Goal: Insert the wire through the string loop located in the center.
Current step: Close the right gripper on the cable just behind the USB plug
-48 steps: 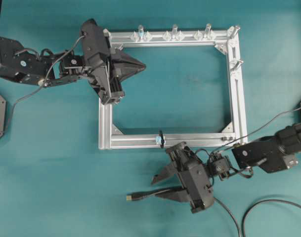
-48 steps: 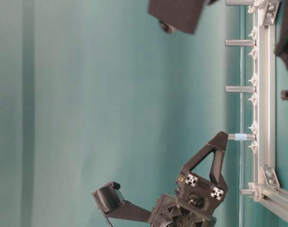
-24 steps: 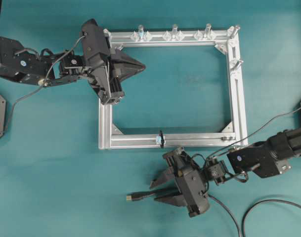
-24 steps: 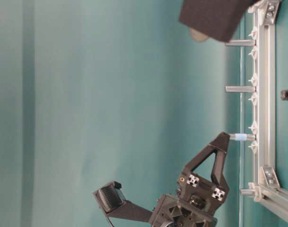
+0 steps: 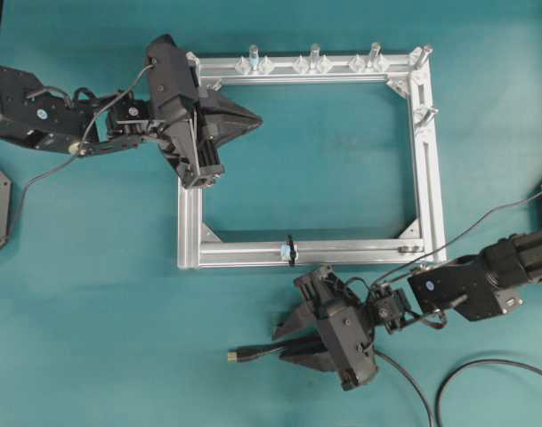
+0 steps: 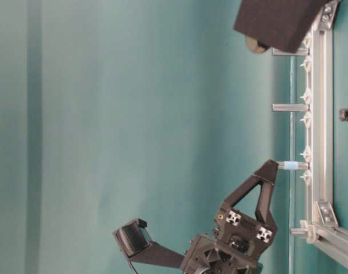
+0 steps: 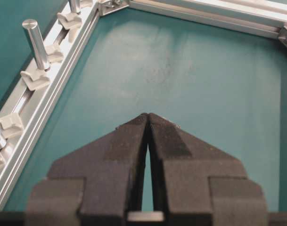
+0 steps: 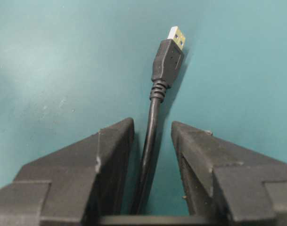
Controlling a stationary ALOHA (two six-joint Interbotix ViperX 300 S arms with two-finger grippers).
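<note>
Near edge, right gripper [image 5: 290, 335]: jaws parted, straddling the wire [image 8: 152, 117] without gripping it.
Wire: lies on the table [image 5: 93, 294], plug [image 5: 244, 354] pointing left, cable trailing off toward the right.
Loop [image 5: 289, 250]: sits around the frame's [image 5: 359, 252] near bar, just beyond the right gripper.
Far corner, left gripper [image 5: 253, 116]: pinched closed, empty, over the frame's left side.
</note>
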